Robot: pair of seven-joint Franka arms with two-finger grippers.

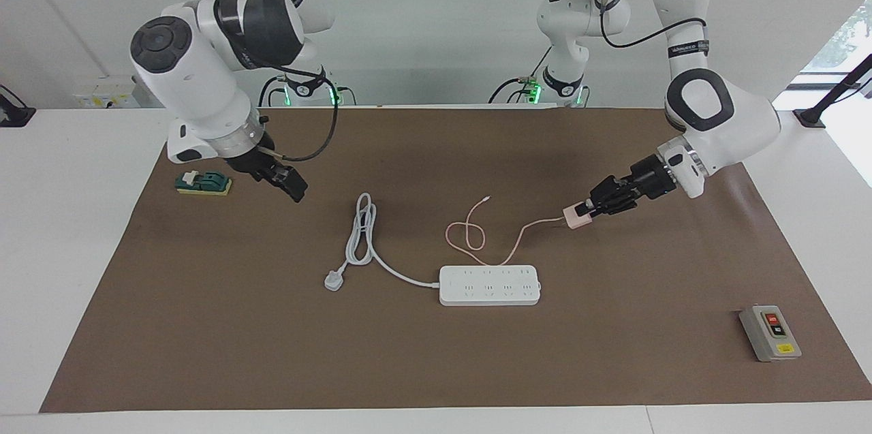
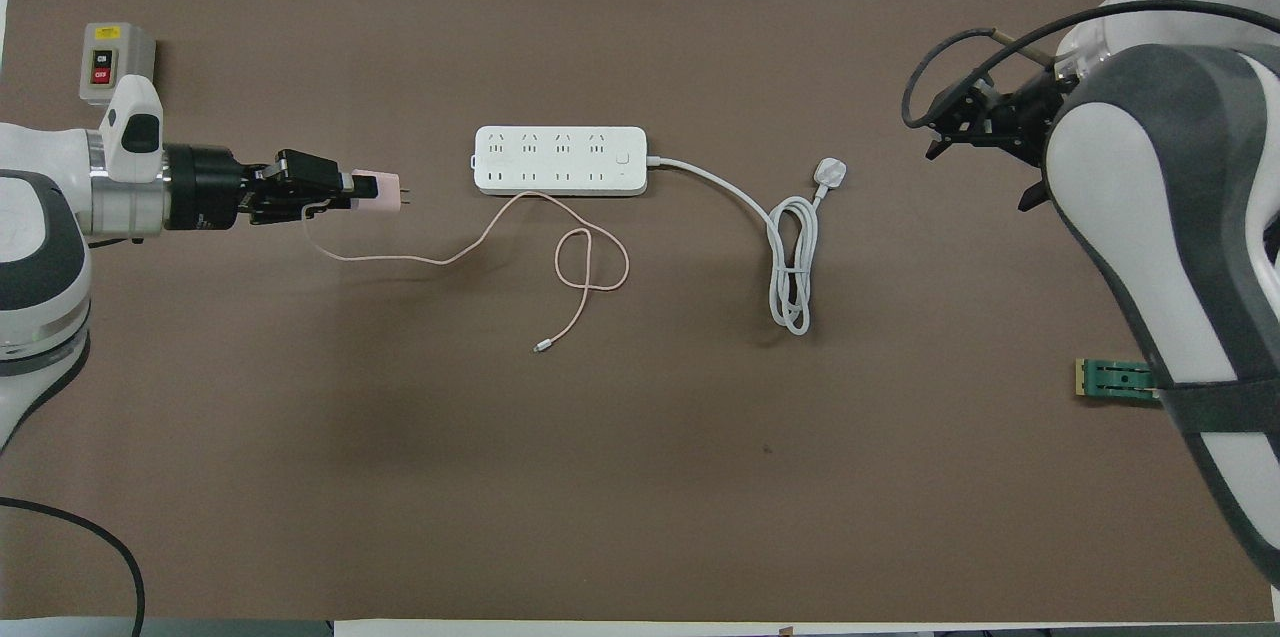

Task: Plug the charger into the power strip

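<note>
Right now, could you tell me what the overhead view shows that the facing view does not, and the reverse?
Only the overhead view shows the charger's metal prongs, pointing toward the power strip. Only the facing view shows the arms' bases and that the charger hangs above the table, off the strip. Both show the left gripper holding the charger, its pink cable trailing on the mat, and the right gripper apart.

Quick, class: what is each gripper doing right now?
Left gripper: closed on the charger, held above the mat.
Right gripper: holds nothing, moving; fingers open.
</note>
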